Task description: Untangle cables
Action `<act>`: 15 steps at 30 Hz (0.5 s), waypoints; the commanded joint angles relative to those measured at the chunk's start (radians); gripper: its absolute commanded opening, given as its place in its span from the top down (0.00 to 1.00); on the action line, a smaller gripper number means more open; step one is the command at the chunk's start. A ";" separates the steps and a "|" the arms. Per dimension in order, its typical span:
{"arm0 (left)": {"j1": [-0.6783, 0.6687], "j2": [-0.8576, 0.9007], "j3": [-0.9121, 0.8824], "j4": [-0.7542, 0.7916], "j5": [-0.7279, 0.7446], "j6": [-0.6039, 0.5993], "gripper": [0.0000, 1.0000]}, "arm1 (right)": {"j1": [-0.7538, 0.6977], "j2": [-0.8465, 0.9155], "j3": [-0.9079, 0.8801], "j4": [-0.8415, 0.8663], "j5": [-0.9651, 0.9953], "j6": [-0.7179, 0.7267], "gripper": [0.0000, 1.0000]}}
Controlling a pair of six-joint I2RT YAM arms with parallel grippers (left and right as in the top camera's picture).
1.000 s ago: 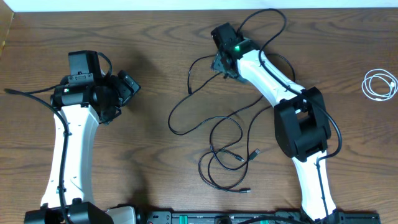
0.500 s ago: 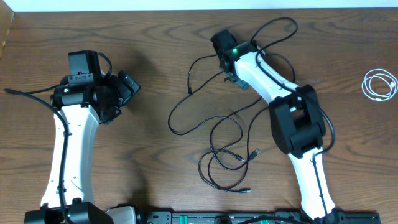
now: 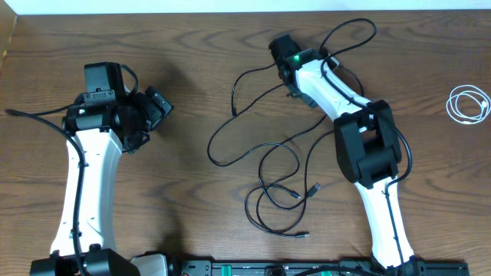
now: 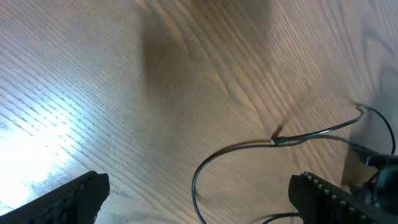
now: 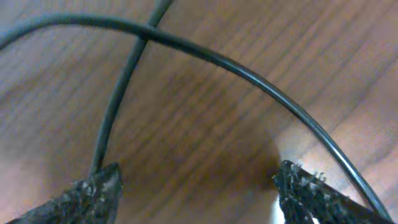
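- The right gripper (image 5: 199,196) stood with its jaws apart; only bare wood lay between them and no cord was clamped.
- Just ahead of its fingertips (image 5: 93,190) two of the black cords (image 5: 249,71) crossed. One swept in a long arc across the whole gap and ran on past one fingertip; the other ran nearly straight down toward the opposite fingertip.
- The crossing itself lay off-centre, ahead of the jaws and on the side of the straighter cord.
- From overhead, the right arm (image 3: 337,96) reached over the far end of the tangle, while most of the loops and the small plug ends lay nearer the robot's base.
- The left gripper (image 4: 199,199) had its jaws wide apart and empty. A loop of black cord lay on the table (image 3: 192,46) ahead of it, clear of both fingers.
- The left arm (image 3: 84,169) stood well to the left of the cords, so the right arm was plainly the nearer one.
- The white cord (image 3: 468,103) lay coiled by the right edge, well apart from the black ones and seemingly free already.
- The coming close would likely need the jaws set across a single cord's run, not over the crossing.
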 commanded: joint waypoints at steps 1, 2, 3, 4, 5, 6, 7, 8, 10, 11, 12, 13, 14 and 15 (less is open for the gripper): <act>0.003 0.004 0.005 -0.003 0.001 -0.005 0.02 | -0.015 0.137 -0.055 0.067 -0.364 -0.060 0.21; 0.003 0.004 0.005 -0.003 0.001 -0.005 0.02 | -0.011 0.134 -0.045 0.073 -0.381 -0.058 0.20; 0.003 0.004 0.005 -0.003 0.001 -0.005 0.02 | -0.007 0.127 -0.032 0.070 -0.386 -0.053 0.18; 0.003 0.004 0.005 -0.003 0.001 -0.004 0.02 | -0.005 0.122 -0.020 0.058 -0.383 -0.043 0.16; 0.003 0.004 0.005 -0.003 0.001 -0.004 0.02 | -0.004 0.117 -0.009 0.040 -0.376 -0.027 0.16; 0.003 0.004 0.005 -0.003 0.001 -0.004 0.02 | -0.005 0.114 0.002 0.024 -0.367 -0.013 0.15; 0.003 0.004 0.005 -0.003 0.001 -0.005 0.02 | -0.005 0.111 0.010 0.016 -0.361 -0.005 0.14; 0.003 0.004 0.005 -0.003 0.001 -0.004 0.02 | -0.004 0.111 0.015 0.016 -0.359 -0.006 0.13; 0.003 0.004 0.005 -0.003 0.001 -0.005 0.02 | -0.003 0.111 0.016 0.034 -0.360 -0.001 0.12; 0.003 0.004 0.005 -0.003 0.001 -0.004 0.02 | -0.002 0.111 0.016 0.034 -0.359 0.014 0.11; 0.003 0.004 0.005 -0.003 0.001 -0.004 0.02 | 0.000 0.112 0.016 0.034 -0.356 0.029 0.10; 0.003 0.004 0.005 -0.003 0.001 -0.004 0.02 | 0.001 0.112 0.016 0.034 -0.350 0.040 0.10; 0.003 0.004 0.005 -0.003 0.001 -0.005 0.02 | 0.003 0.112 0.016 0.034 -0.337 0.050 0.10; 0.003 0.004 0.005 -0.003 0.001 -0.005 0.02 | 0.005 0.112 0.016 0.039 -0.325 0.055 0.09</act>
